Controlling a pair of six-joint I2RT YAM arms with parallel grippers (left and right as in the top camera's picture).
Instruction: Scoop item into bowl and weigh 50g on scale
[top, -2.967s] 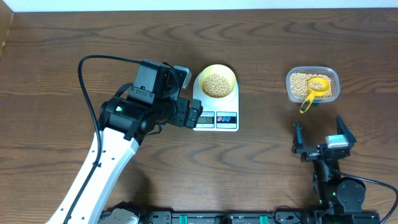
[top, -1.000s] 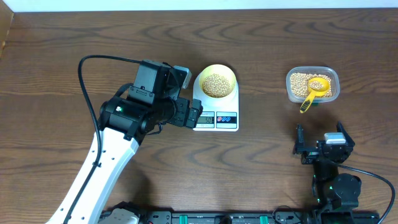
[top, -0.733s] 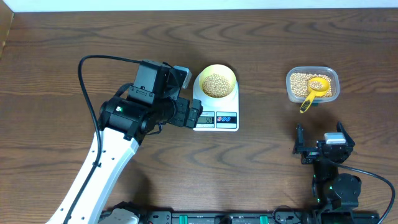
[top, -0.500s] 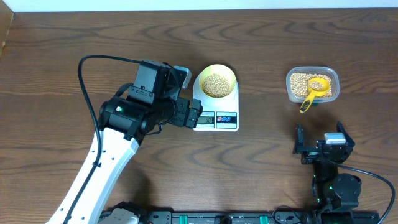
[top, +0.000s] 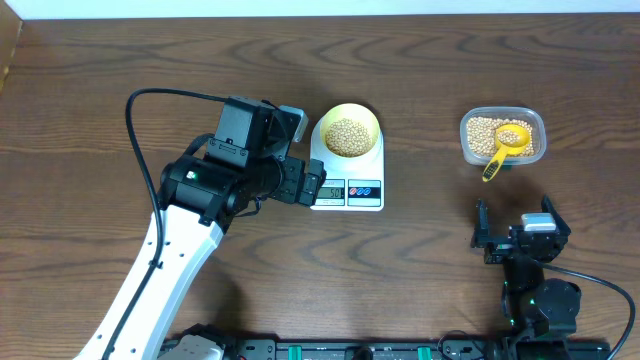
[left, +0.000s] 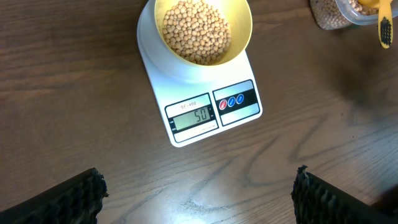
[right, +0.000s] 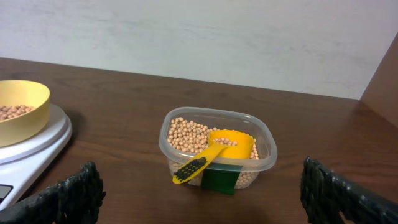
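Note:
The pale yellow bowl (top: 347, 130) sits on the white scale (top: 365, 196), filled with tan beans (top: 347, 136). In the left wrist view the bowl (left: 239, 15) holds the beans (left: 196, 31) and the scale (left: 245, 115) display reads 50. My left gripper (left: 198, 193) is open and empty, just left of the scale in the overhead view (top: 311, 184). My right gripper (top: 513, 234) is open and empty, near the table's front, below the tub. It also shows in the right wrist view (right: 202, 193).
A clear plastic tub (top: 502, 137) of beans stands at the right with a bright yellow scoop (top: 505, 145) resting in it, handle over the rim. The right wrist view shows the tub (right: 217, 149) and scoop (right: 214, 152). A black cable loops over the left arm.
The right gripper drew back toward the table's front between 3 s and 1 s ago. Nothing has moved since then.

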